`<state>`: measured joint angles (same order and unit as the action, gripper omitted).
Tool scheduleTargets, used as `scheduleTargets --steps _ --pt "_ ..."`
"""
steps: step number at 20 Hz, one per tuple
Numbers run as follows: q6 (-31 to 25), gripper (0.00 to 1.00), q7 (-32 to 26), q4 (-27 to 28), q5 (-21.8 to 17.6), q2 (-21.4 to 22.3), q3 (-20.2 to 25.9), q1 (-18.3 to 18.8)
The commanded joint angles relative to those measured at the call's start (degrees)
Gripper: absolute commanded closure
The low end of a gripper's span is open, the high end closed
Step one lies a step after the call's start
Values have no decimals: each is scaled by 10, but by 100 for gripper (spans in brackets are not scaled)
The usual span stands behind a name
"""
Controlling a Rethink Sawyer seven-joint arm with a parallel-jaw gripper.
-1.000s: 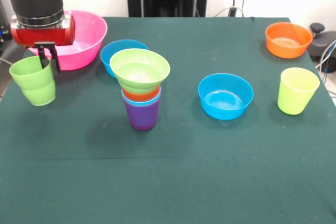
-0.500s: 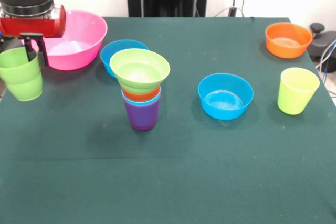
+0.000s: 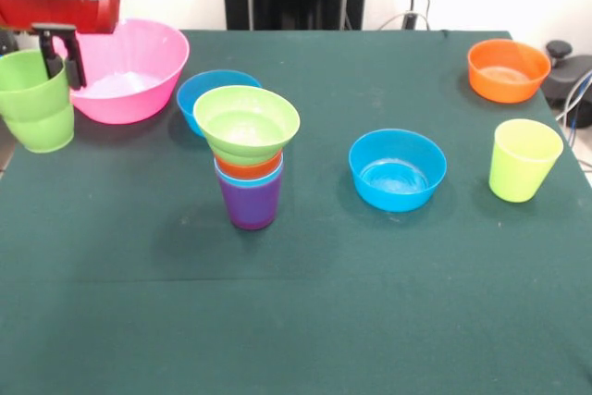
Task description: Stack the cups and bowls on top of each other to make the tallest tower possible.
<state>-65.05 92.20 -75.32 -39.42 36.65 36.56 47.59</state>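
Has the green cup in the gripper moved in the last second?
Yes. The green cup, held by the gripper, has risen and shifted left in the picture, relative to the pink bowl.

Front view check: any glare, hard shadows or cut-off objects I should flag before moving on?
Front view: lighting is even and soft, with only a faint shadow on the cloth left of the tower; mild sheen inside the blue bowl and pink bowl; the gripper and its stepped green cup sit at the left edge, the arm cropped at the top.
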Motion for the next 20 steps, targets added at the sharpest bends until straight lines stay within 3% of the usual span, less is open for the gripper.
scheduleTargets --steps 1,9,20 --pt "-104 100 -128 40 16 17 11 -40" --pt "-177 100 -83 38 55 56 1 -64" --pt "-163 100 -4 -37 104 117 -22 -85"
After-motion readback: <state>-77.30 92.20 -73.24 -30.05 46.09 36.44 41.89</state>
